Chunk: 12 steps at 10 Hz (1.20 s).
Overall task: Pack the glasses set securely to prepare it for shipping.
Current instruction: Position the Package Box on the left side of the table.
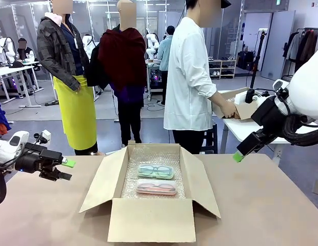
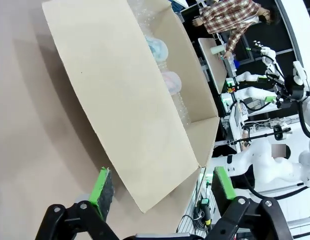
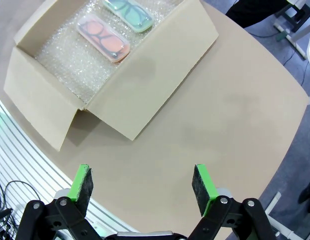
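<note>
The glasses set lies inside the open cardboard box (image 1: 148, 218) on bubble wrap: a mint green case (image 1: 155, 171) toward the far side and a pink case (image 1: 156, 187) just in front of it, spectacles visible in both. From the right wrist the mint case (image 3: 128, 12) and pink case (image 3: 103, 39) lie side by side. In the left wrist view both cases (image 2: 162, 65) peek over the box's left flap. My left gripper (image 1: 64, 169) hovers open left of the box, empty. My right gripper (image 1: 238, 156) hangs open above the table's right side, empty.
The box's flaps (image 1: 100, 179) stand splayed outward on the brown table (image 1: 261, 205). A person in a white shirt (image 1: 187, 77) stands beyond the far edge, hands on another box (image 1: 241, 105) on a side table. Bare tabletop lies left and right of the box.
</note>
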Available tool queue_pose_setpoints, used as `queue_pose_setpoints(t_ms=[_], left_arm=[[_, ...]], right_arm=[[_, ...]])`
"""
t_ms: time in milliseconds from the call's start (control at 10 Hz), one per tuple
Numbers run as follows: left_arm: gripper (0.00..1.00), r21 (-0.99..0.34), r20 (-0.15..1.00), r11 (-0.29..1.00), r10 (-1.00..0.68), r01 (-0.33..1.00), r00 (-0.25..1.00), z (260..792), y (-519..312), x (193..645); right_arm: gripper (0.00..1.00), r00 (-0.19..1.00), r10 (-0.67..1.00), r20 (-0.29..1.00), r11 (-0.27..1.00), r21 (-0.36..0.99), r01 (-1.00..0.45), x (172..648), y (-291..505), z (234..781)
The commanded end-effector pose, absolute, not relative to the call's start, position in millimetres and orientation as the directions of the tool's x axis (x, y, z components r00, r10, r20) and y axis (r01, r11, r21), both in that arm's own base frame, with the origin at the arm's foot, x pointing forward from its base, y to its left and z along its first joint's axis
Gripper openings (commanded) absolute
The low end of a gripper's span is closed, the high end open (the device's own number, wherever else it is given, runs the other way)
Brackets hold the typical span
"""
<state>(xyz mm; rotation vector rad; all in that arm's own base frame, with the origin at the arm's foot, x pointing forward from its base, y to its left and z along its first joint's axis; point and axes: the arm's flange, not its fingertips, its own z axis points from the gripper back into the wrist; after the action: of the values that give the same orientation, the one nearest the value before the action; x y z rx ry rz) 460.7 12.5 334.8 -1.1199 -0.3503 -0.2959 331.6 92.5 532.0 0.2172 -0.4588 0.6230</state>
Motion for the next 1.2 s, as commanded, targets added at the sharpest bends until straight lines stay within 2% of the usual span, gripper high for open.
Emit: queue_pose_setpoints(t_ms=[0, 600, 1100], left_arm=[[1.0, -0.866, 0.36, 0.365, -0.021, 0.343, 0.933, 314.4, 7.3, 484.0], [1.0, -0.911, 0.288, 0.321, 0.042, 0.26, 0.957, 275.3, -9.5, 528.1], [1.0, -0.938, 0.233, 0.275, 0.049, 0.211, 0.971, 251.8, -28.7, 538.2]], right_arm=[[1.0, 0.713, 0.511, 0.481, 0.796, 0.049, -0.604, 332.1, 93.2, 531.6], [1.0, 0.713, 0.511, 0.481, 0.796, 0.049, -0.604, 332.1, 93.2, 531.6], [1.0, 0.713, 0.511, 0.481, 0.796, 0.049, -0.604, 332.1, 93.2, 531.6]])
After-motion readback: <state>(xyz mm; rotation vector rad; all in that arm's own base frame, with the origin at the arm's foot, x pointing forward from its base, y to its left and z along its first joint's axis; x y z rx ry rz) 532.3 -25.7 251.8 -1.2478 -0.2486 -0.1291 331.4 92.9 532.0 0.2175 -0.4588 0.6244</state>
